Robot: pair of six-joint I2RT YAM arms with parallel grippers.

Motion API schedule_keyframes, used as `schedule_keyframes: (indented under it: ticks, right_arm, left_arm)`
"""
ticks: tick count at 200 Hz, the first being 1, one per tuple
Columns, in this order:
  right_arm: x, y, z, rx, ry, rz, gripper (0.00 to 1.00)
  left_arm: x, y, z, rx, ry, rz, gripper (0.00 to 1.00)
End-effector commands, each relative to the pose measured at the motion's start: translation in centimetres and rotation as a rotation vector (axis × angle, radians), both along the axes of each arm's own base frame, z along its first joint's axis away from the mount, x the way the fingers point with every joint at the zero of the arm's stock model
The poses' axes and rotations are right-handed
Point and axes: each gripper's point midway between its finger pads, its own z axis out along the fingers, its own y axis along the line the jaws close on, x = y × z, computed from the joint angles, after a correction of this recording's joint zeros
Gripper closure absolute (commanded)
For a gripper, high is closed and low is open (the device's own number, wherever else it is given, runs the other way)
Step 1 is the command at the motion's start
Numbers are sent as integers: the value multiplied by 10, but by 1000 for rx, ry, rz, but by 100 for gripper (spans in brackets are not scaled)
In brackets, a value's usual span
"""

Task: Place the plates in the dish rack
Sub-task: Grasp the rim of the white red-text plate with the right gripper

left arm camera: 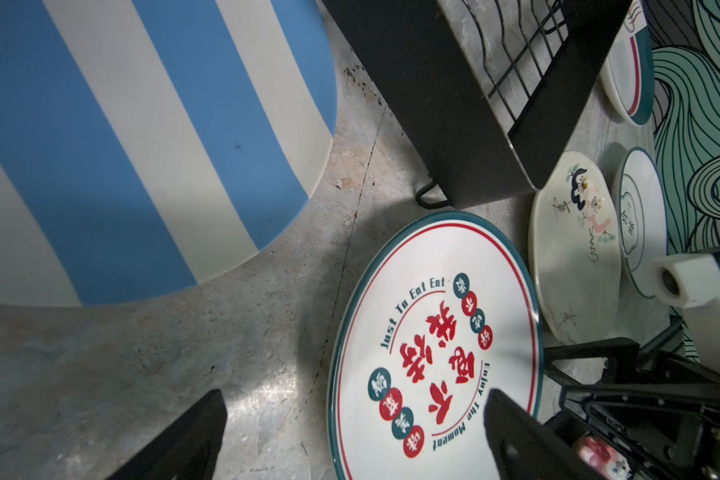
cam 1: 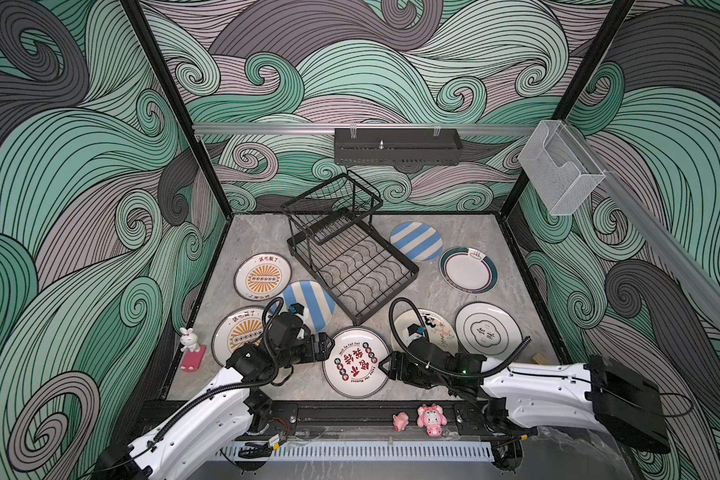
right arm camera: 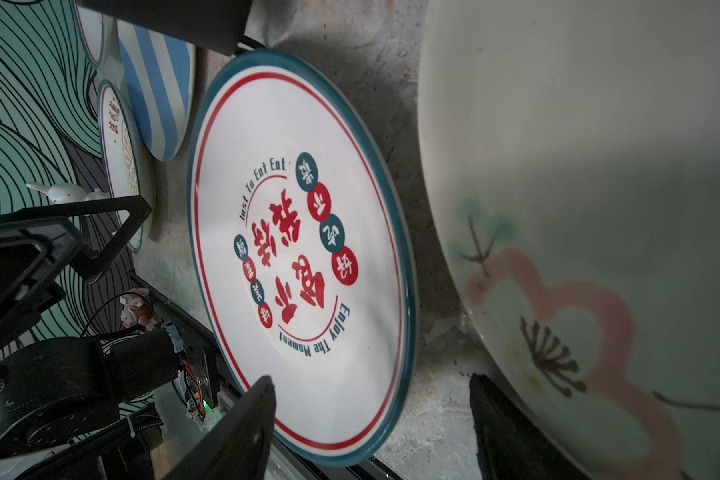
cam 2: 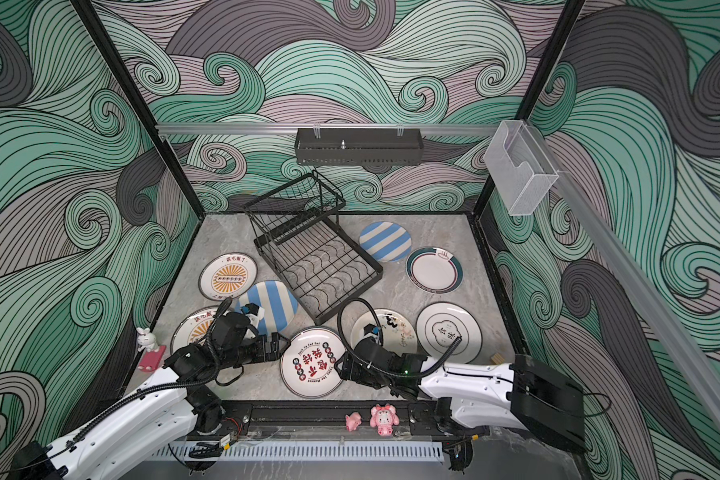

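While the red-lettered plate [cam 1: 356, 360] lies flat on the bench [cam 1: 262, 235] just off the dish rack [cam 1: 387, 297]'s near corner, the left fingers [left arm camera: 184, 440] and right fingers [right arm camera: 242, 424] flank it, spread and empty, so the pickup in hand seemingly calls for a rim pinch next.

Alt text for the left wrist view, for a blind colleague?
The open left pincer spans the rim of the red-lettered plate, flat on the table. A blue-striped plate and a corner of the dish rack lie beyond.

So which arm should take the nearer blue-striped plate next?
Left. The left gripper hangs right beside the nearer blue-striped plate, fingers open; the right gripper sits across the red-lettered plate, farther off.
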Motion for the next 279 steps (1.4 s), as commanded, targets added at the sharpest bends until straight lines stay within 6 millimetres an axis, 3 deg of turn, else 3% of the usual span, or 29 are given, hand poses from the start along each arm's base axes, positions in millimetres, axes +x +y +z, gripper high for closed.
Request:
schedule_keyframes:
  ticks: [1,60,134,196,279]
  right_arm:
    - [3,10,7,50,3,-18,27]
    - [2,5,-1,36,23,-48,31]
    - [0,8,-15,29,75,-58,49]
    - [2,7,-27,42,117,-75,51]
    - [3,5,-35,68,143,-98,75]
  left_arm:
    - [0,-7,1,-18,-9,-34,1]
    - [-2,-11,-8,-26,13,-49,1]
    - [-2,-25,-13,-58,32,-114,1]
    - [-5,-40,-13,-126,25,-183,1]
    - [-9,-47,-14,-152,34,-219,1]
